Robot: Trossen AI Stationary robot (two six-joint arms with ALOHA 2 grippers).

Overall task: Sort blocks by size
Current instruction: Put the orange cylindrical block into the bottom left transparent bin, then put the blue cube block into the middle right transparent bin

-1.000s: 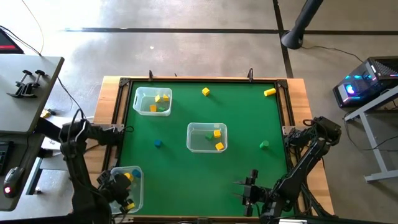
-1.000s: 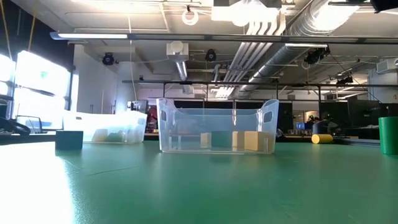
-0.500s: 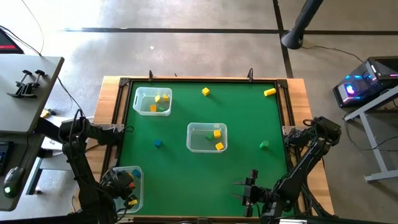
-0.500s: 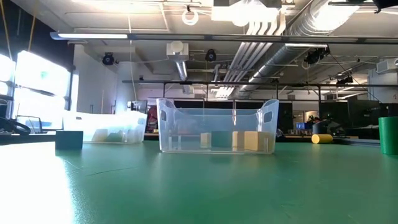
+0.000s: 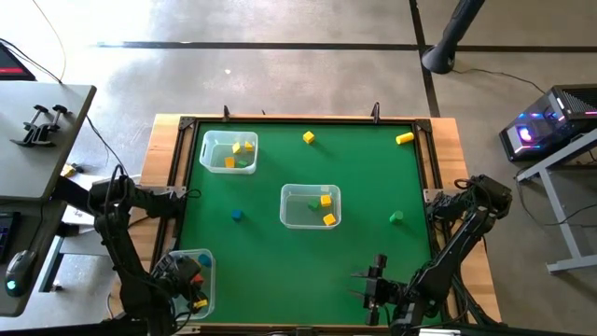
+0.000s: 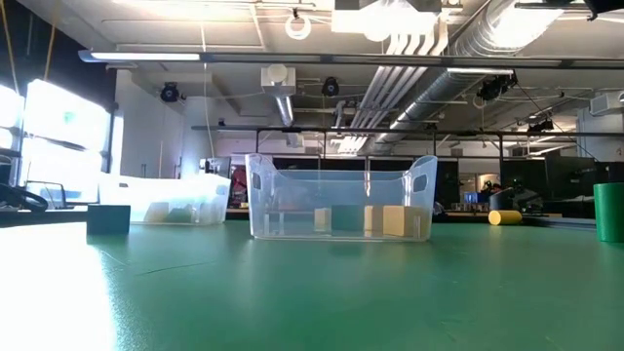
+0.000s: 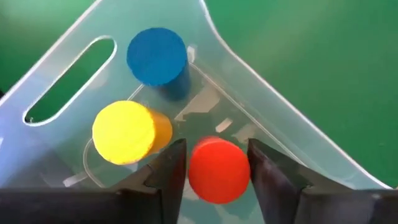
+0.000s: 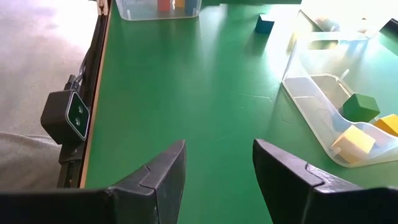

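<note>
My left gripper reaches down into the clear bin at the table's near left corner. Its fingers stand open on either side of a red round block that stands upright on the bin floor. Beside it in the bin stand a yellow round block and a blue one. My right gripper waits open above the mat near the front edge, right of the middle. Loose blocks lie on the mat: yellow, yellow, blue, green. My left gripper comes at the red block from above, one finger on each side of its round wall. A thin gap shows at one finger; whether the other finger touches the block I cannot tell.
A clear bin at the far left holds yellow, orange and green blocks. Another bin in the middle of the mat holds yellow and green blocks. A raised frame runs round the green mat.
My left gripper has sunk into the near-left bin and has brought the red block down with it. It is still moving slowly, and its fingers are opening. My right arm has not moved.
</note>
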